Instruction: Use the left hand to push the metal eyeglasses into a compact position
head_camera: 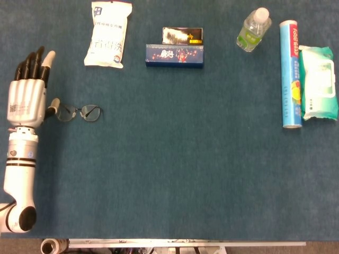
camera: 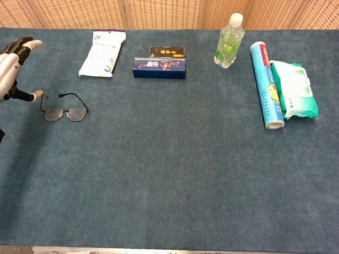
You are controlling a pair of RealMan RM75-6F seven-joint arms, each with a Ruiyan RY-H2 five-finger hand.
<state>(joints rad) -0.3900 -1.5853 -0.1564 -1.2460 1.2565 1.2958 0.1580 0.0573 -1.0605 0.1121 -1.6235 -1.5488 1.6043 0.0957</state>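
Nearest, on the blue desk (head_camera: 175, 185): thin metal eyeglasses (head_camera: 79, 112), round lenses, temples unfolded. Just beside them, left hand (head_camera: 29, 87) flat, fingers extended, holding nothing. Farther back, "FOOD WRAP" legible on the blue tube (head_camera: 291, 74). Right hand unseen.

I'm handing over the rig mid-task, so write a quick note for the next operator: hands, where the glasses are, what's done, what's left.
Left hand: holds nothing, fingers extended, thumb tip right beside the left end of the metal eyeglasses; contact cannot be confirmed.
Right hand: not in either view.
Eyeglasses: on the blue table cover, near its left edge, with at least one temple arm unfolded in the chest view.
Done: left hand placed beside the glasses.
Left: push the temples in with the left hand until the glasses are compact.
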